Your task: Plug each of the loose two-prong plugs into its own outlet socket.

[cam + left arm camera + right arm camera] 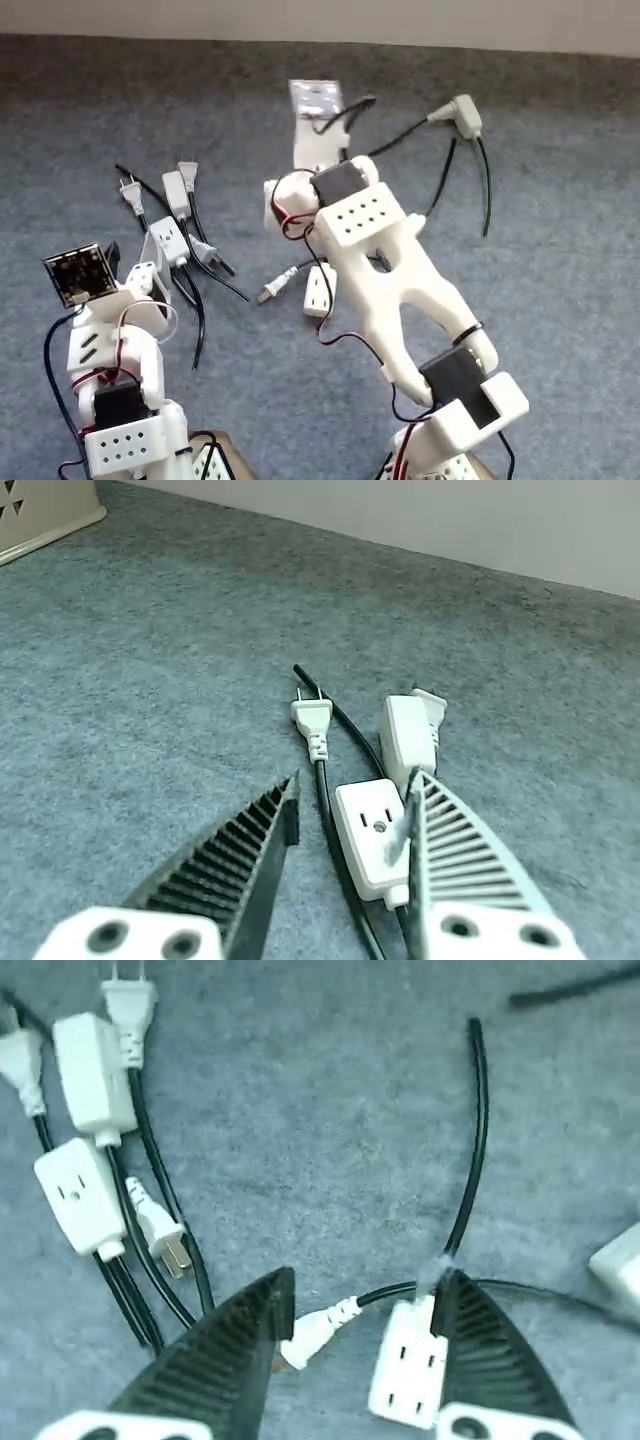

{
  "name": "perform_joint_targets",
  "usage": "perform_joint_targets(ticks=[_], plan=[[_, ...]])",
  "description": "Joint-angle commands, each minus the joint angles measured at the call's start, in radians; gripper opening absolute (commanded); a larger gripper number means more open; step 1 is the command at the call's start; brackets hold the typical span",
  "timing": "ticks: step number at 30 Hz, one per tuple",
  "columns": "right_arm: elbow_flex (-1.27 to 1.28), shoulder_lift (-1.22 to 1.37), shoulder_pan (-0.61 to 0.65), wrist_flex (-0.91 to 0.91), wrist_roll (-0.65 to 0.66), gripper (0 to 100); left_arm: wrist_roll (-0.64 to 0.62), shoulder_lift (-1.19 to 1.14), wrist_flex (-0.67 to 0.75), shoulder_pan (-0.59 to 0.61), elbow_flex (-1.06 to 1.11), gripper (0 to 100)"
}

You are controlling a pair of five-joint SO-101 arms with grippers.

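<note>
In the left wrist view, my left gripper point(353, 780) is open just above the carpet. A white outlet socket point(370, 835) lies by its pale finger point(450, 840). Beyond it lie a loose two-prong plug point(312, 720) and a second white socket block point(408, 730). In the right wrist view, my right gripper point(365, 1285) is open over a white plug point(312, 1335) and a white outlet socket point(408, 1370) beside its right finger. Farther off lies a cluster of sockets point(78, 1195) and plugs point(160, 1235). The high view shows this cluster point(170, 235) and the middle socket point(320, 290).
Black cords run across the grey carpet point(560, 250). Another white socket with a cord point(460, 115) lies at the back right, and a shiny packet point(315, 100) at the back centre. A beige basket point(40, 515) stands far off in the left wrist view.
</note>
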State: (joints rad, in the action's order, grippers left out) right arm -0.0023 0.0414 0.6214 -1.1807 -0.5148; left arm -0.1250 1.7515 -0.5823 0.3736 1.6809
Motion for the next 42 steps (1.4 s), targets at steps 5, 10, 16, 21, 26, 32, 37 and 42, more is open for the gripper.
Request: perform_joint_targets(ticks=[5,10,16,21,26,32,37,42], plan=[[0.114,-0.008,0.041,0.133,-0.324,22.1,0.003,0.010,0.003,0.008,0.012,19],[0.142,-0.008,0.085,0.145,-0.466,22.1,0.003,0.010,0.003,0.007,0.012,19],[0.143,-0.005,0.170,0.137,-0.568,22.1,0.003,0.010,0.003,-0.015,0.015,19],[0.189,-0.005,0.174,0.143,-0.585,22.1,0.003,0.010,0.003,-0.015,0.015,19],[0.199,-0.004,0.151,0.143,-0.582,22.1,0.003,0.010,0.003,-0.015,0.016,19],[0.193,0.145,0.143,0.171,-0.585,22.1,0.003,0.010,0.003,-0.016,0.016,19],[0.140,0.254,0.143,0.194,-0.618,22.0,0.003,0.010,0.003,-0.016,0.016,19],[0.082,0.257,0.120,0.194,-0.638,13.9,0.003,0.010,0.003,-0.016,0.016,19]])
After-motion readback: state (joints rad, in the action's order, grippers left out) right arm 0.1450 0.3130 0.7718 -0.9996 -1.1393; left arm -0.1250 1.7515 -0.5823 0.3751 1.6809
